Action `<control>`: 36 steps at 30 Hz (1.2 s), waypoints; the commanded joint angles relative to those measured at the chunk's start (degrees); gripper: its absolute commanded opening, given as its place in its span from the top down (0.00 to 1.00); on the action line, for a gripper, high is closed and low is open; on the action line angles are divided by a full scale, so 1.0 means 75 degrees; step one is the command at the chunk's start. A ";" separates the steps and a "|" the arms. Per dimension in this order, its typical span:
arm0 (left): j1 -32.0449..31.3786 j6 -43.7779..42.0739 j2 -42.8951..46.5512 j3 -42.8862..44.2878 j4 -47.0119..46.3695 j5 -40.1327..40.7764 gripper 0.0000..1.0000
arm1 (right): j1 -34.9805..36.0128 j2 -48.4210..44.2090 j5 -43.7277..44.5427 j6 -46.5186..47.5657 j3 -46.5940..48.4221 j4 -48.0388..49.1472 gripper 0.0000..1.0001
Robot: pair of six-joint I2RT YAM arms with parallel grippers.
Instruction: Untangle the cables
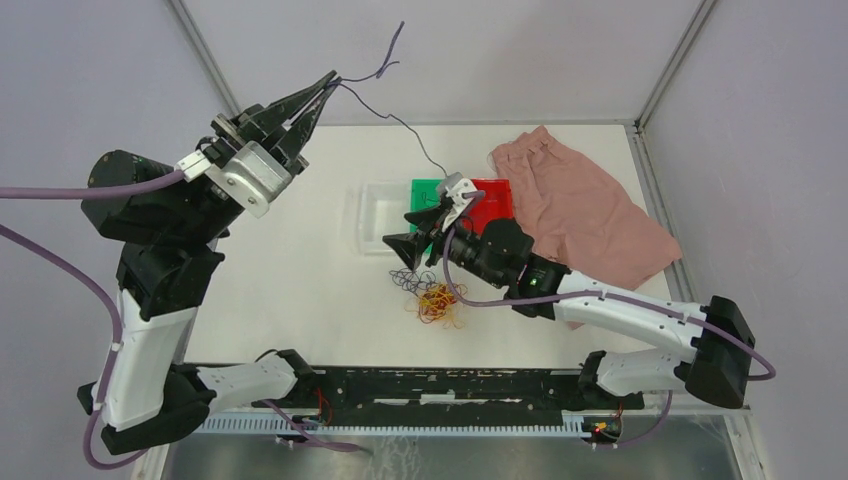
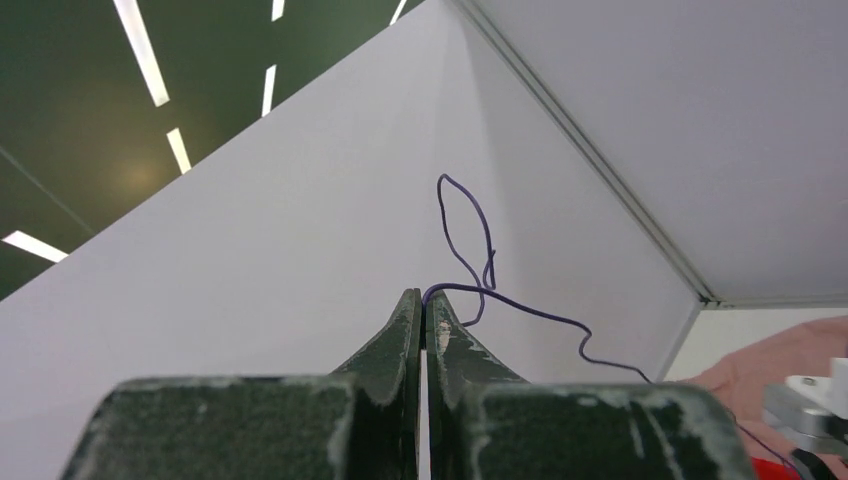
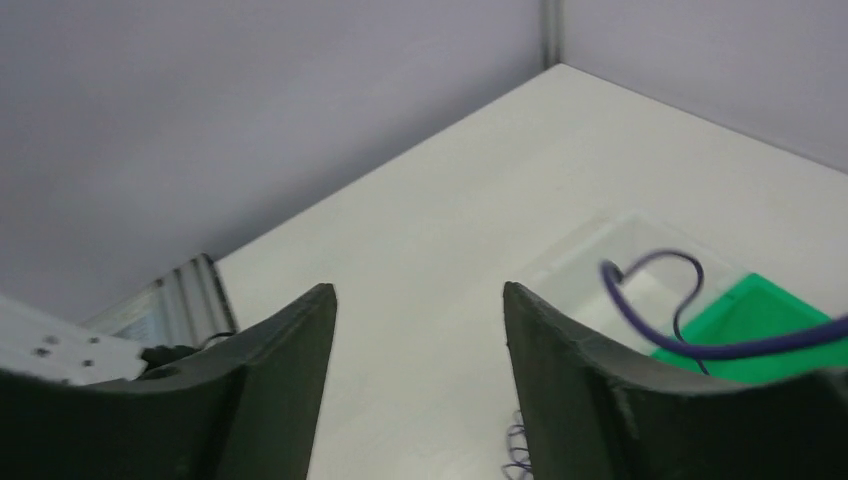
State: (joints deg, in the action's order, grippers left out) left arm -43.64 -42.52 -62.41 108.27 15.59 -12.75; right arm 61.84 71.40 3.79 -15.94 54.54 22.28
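My left gripper (image 1: 330,80) (image 2: 424,296) is raised high at the back left, shut on a thin purple cable (image 1: 400,122) (image 2: 530,305). One end of the cable curls up above the tips. The rest runs down to the right towards the right wrist. A tangle of cables (image 1: 430,298) lies on the table, purple curls on its left and orange and red loops on its right. My right gripper (image 1: 405,232) (image 3: 418,290) hovers well above and behind the tangle, open with nothing between its fingers. A purple strand (image 3: 690,350) curves past its right finger.
A clear tray (image 1: 385,215) sits behind the tangle, with a green tray (image 1: 428,190) and a red tray (image 1: 492,195) next to it. A pink cloth (image 1: 580,205) lies at the back right. Enclosure walls surround the table.
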 commanded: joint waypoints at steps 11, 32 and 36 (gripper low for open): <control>-0.0017 0.0516 0.0018 -0.0289 -0.0259 -0.0366 0.97 | -0.1823 0.0249 0.0510 0.0310 0.0751 -0.0658 0.53; -0.0013 -0.1167 -0.1341 0.0608 -0.3680 0.1455 0.97 | -0.2347 0.1530 0.0214 -0.0363 0.1481 -0.1246 0.30; -0.0018 -0.1401 -0.2134 0.1659 -0.3799 0.1406 0.97 | -0.2340 0.1370 0.0680 -0.0315 0.1209 -0.1323 0.29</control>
State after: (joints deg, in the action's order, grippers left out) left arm -43.64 -48.75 -74.76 114.06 -7.66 -3.29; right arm 44.49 83.64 3.18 -18.79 64.99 12.53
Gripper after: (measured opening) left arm 0.049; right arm 0.705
